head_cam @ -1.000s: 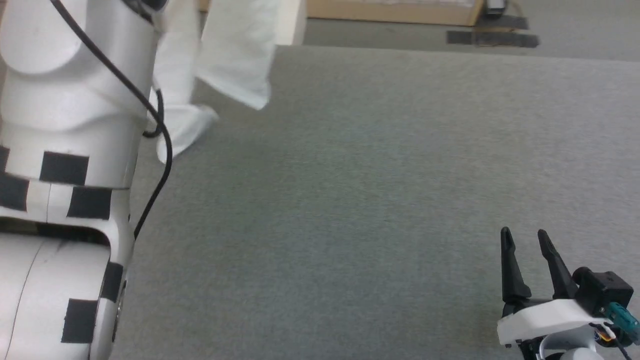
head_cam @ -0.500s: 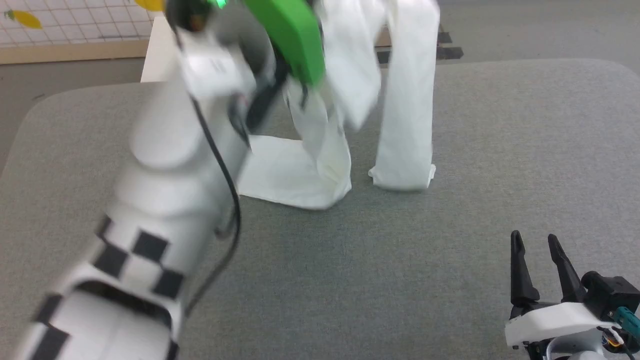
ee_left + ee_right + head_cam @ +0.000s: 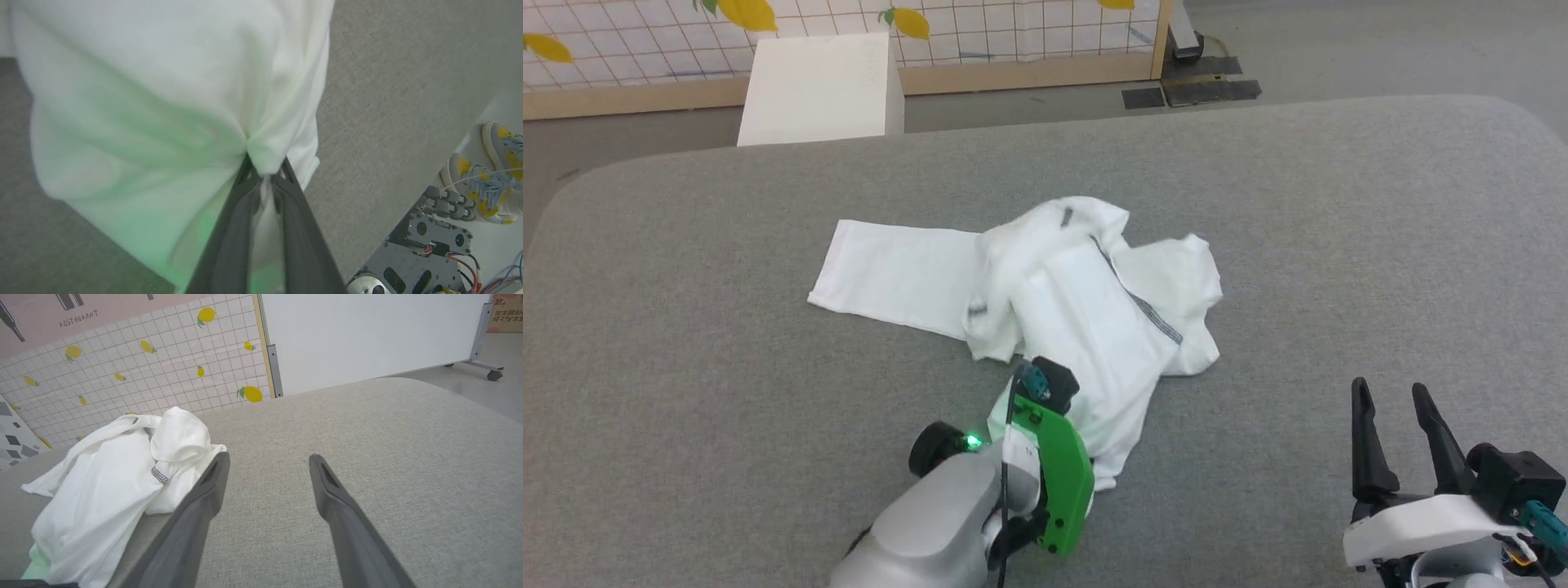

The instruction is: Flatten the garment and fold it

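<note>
The garment (image 3: 1086, 302), a white shirt with dark zigzag seams, lies crumpled mid-table, one sleeve stretched flat to the left. My left arm's green wrist (image 3: 1058, 478) hangs over its near hem. In the left wrist view my left gripper (image 3: 265, 173) is shut on a bunched fold of the garment (image 3: 163, 102), which spreads out beyond the fingertips. My right gripper (image 3: 1390, 400) stands open at the lower right, apart from the cloth. Seen from the right wrist, my right gripper (image 3: 267, 465) holds nothing, with the garment (image 3: 106, 486) to its left.
The grey padded table (image 3: 1339, 204) has bare room to the right and left of the shirt. A rigid white box (image 3: 817, 90) stands beyond the far edge, before a lemon-patterned tiled panel (image 3: 1013, 33). A person's yellow-grey shoes (image 3: 490, 179) and my base (image 3: 429, 245) show off the table edge.
The camera has tilted and turned. My left arm came down from high up, where the garment hung from it. The garment now lies heaped on the table. The right gripper moved slightly.
</note>
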Robot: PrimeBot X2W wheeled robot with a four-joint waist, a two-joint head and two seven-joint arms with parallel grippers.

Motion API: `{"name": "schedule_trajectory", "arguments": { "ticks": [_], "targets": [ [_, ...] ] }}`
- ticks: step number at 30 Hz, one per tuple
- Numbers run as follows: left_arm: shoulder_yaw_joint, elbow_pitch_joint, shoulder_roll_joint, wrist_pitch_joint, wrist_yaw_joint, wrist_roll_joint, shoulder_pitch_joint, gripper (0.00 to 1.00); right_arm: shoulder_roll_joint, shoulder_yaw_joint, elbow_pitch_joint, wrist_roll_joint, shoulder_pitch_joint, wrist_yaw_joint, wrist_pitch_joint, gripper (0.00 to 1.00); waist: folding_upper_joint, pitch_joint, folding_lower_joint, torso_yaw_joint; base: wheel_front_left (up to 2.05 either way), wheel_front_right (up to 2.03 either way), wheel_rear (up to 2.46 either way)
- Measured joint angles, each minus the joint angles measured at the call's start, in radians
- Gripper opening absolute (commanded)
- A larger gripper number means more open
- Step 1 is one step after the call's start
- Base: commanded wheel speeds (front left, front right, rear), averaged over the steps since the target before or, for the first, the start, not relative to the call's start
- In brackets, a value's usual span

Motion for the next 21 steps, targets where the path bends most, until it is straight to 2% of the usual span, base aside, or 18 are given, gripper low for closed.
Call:
{"name": "schedule_trajectory", "arguments": {
  "ticks": [2, 3, 4, 9, 12, 17, 21],
  "targets": [
    [0.008, 0.000, -0.002, 0.010, 0.000, -0.032, 0.000, 0.00, 0.000, -0.003, 0.001, 0.000, 0.000, 0.000, 0.000, 1.00, 0.0000, -0.003, 0.0000, 0.002, 0.00, 0.00, 0.00],
    [0.012, -0.001, -0.002, 0.010, 0.000, -0.037, -0.001, 0.42, 0.000, -0.006, 0.002, 0.000, 0.001, 0.000, 0.000, 1.00, 0.0000, -0.005, 0.0000, 0.003, 0.00, 0.00, 0.00],
    [0.028, -0.004, -0.002, 0.006, 0.000, -0.054, -0.001, 1.00, 0.000, -0.009, 0.004, 0.000, 0.002, 0.000, 0.000, 1.00, 0.0000, -0.008, 0.0000, 0.005, 0.00, 0.00, 0.00],
    [0.199, -0.084, 0.000, -0.090, 0.000, -0.204, -0.018, 1.00, 0.000, -0.017, 0.009, 0.000, 0.010, 0.000, 0.000, 1.00, 0.0000, -0.034, 0.0000, 0.017, 0.00, 0.00, 0.00],
    [0.298, -0.153, 0.026, -0.188, 0.006, -0.244, -0.041, 1.00, 0.000, -0.020, 0.009, 0.000, 0.021, 0.000, 0.000, 1.00, 0.0000, -0.052, 0.0000, 0.027, 0.00, 0.00, 0.00],
    [0.413, -0.228, 0.139, -0.381, 0.075, -0.228, -0.037, 1.00, 0.000, -0.024, 0.009, 0.002, 0.024, 0.000, 0.002, 1.00, 0.0000, -0.075, 0.0000, 0.050, 0.00, 0.00, 0.00],
    [0.458, -0.259, 0.225, -0.547, 0.167, -0.136, 0.030, 1.00, 0.000, -0.029, 0.008, 0.002, 0.030, 0.000, 0.011, 1.00, 0.0000, -0.090, 0.0000, 0.070, 0.00, 0.00, 0.00]
  ]
}}
